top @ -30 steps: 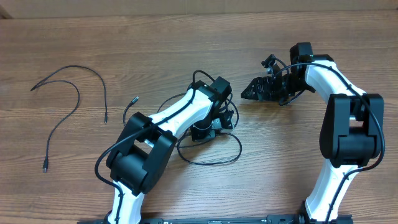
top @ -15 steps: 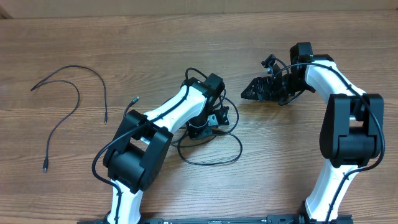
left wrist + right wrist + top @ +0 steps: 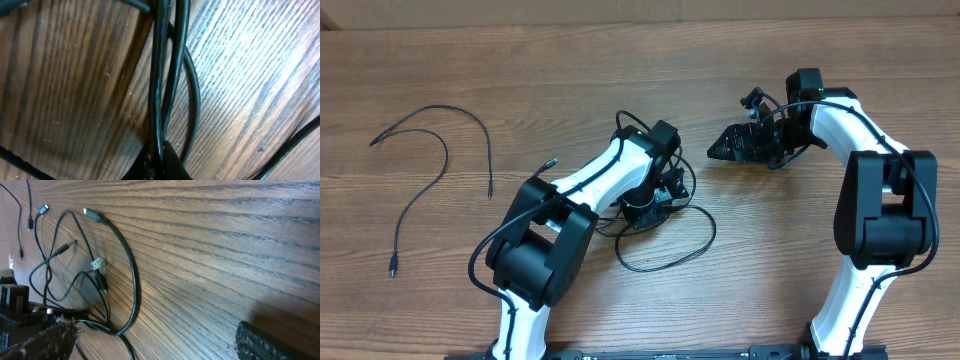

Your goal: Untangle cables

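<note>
Black, thin, flexible cables (image 3: 159, 80) lie knotted midway across the wooden bench (image 3: 620, 60). My left claw (image 3: 159, 165) is pinched shut on a strand, probably to tease it loose. My right claw (image 3: 725, 147) hangs wide open, empty, nearer the far edge.

Matt, open-grained brown wooden tabletop (image 3: 620, 60).
Smooth, faintly glossy thin black rubbery cables (image 3: 158, 75); shiny silver metal plug tip (image 3: 90, 214).

Left arm (image 3: 595, 178) and right arm (image 3: 837, 118) had white shells, black joints and cables; right claw (image 3: 718, 151) was black.
</note>
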You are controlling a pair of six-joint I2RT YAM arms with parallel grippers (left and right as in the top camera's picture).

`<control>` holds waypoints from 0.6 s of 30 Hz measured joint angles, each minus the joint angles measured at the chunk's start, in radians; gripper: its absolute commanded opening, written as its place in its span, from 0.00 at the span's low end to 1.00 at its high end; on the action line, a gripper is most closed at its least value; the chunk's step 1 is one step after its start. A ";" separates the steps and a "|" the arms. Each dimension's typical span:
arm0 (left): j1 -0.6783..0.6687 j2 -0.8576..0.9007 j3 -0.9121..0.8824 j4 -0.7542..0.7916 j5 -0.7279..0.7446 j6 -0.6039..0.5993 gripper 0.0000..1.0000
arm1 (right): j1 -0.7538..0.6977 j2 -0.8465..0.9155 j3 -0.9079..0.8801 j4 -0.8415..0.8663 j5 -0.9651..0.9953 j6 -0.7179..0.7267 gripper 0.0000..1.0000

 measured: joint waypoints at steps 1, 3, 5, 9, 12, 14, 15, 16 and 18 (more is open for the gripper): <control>0.000 0.000 0.000 -0.005 0.005 -0.007 0.04 | 0.000 0.000 0.000 0.000 0.000 0.000 1.00; 0.000 0.000 0.003 -0.023 0.022 -0.016 0.04 | 0.000 0.000 0.000 0.000 0.000 0.000 1.00; 0.000 0.000 0.015 -0.037 0.039 -0.019 0.04 | 0.000 0.000 0.000 0.000 0.000 -0.001 1.00; 0.000 0.000 0.083 -0.079 0.069 -0.024 0.04 | 0.000 0.000 0.000 -0.002 0.000 0.000 1.00; 0.000 -0.002 0.166 -0.126 0.081 -0.045 0.04 | 0.000 0.000 0.000 -0.007 0.000 0.000 1.00; 0.000 -0.005 0.228 -0.161 0.085 -0.066 0.04 | 0.000 0.000 0.000 -0.008 0.000 0.000 1.00; 0.000 -0.008 0.259 -0.179 0.087 -0.073 0.04 | 0.000 0.000 0.000 -0.008 0.000 0.000 1.00; 0.000 -0.011 0.292 -0.200 0.088 -0.080 0.04 | 0.000 0.000 0.000 -0.008 0.000 0.000 1.00; 0.000 -0.021 0.349 -0.234 0.091 -0.095 0.04 | 0.000 0.000 0.000 -0.008 0.000 0.000 1.00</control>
